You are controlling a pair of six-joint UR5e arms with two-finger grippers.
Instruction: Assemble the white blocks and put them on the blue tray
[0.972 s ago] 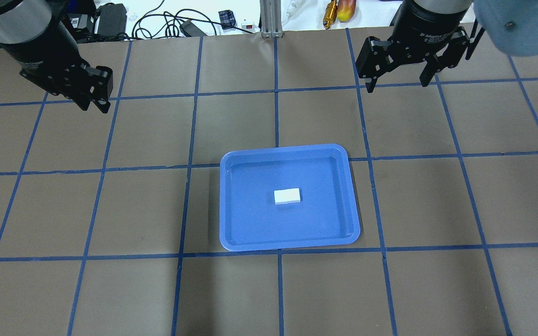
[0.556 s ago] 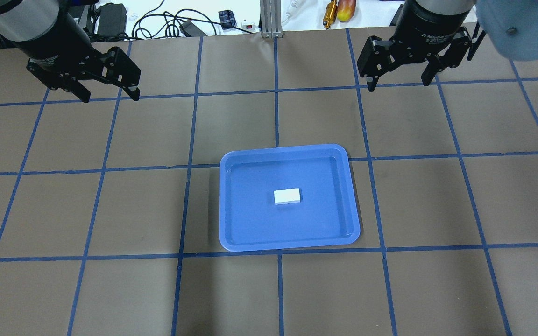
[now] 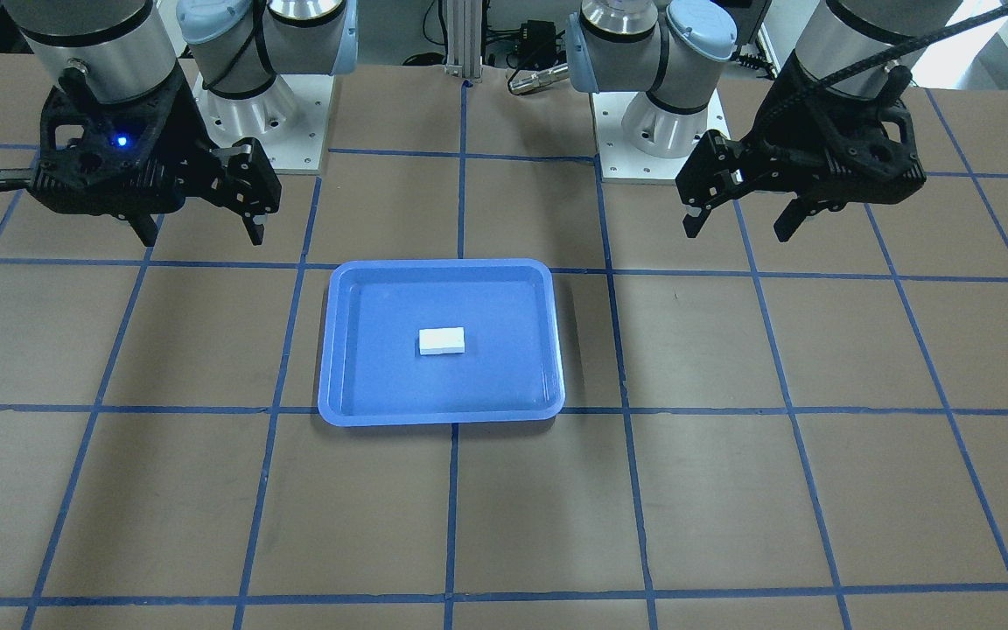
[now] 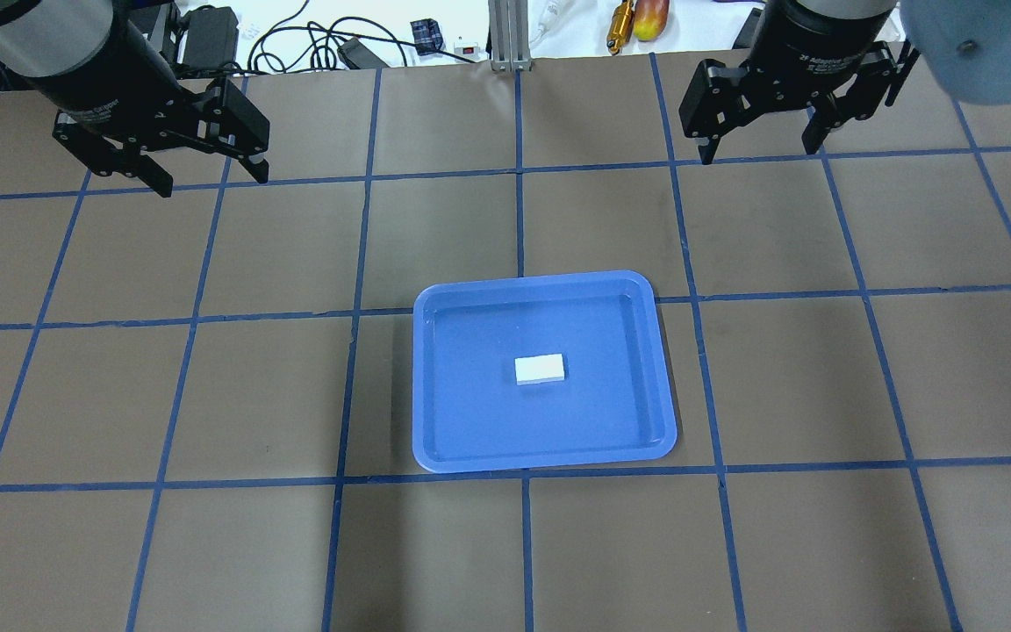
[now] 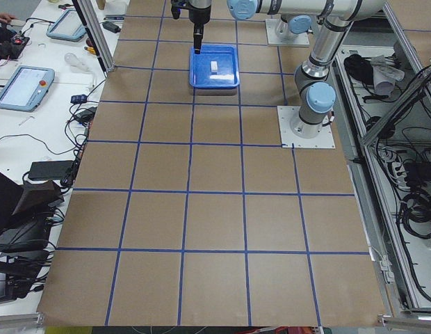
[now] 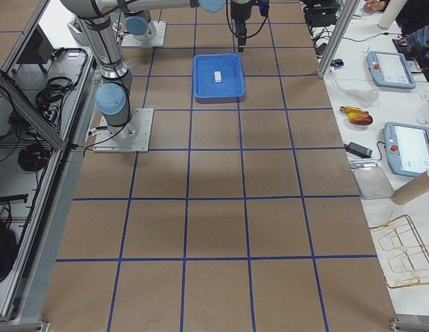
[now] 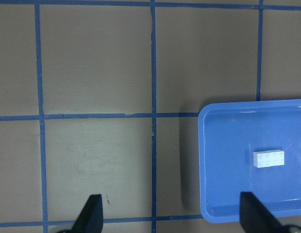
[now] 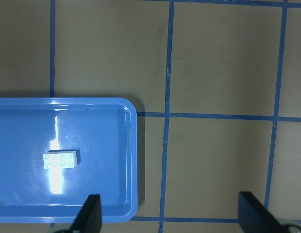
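The white blocks (image 4: pixel 541 369) are joined into one short bar lying in the middle of the blue tray (image 4: pixel 470 448), at the table's centre. The bar (image 3: pixel 442 340) also shows in the front view on the tray (image 3: pixel 346 385), in the left wrist view (image 7: pixel 268 158) and in the right wrist view (image 8: pixel 59 160). My left gripper (image 4: pixel 210 175) is open and empty, high over the table's far left, well away from the tray. My right gripper (image 4: pixel 763 145) is open and empty, high over the far right.
The brown table is marked with a blue tape grid. Beyond its far edge lie cables (image 4: pixel 295 35), a small box (image 4: pixel 426 35) and tools (image 4: pixel 637 22). The arm bases (image 3: pixel 661 122) stand behind the tray in the front view.
The left gripper has opened wide and shifted slightly right. The right gripper has hardly moved. The bar and tray have not moved.
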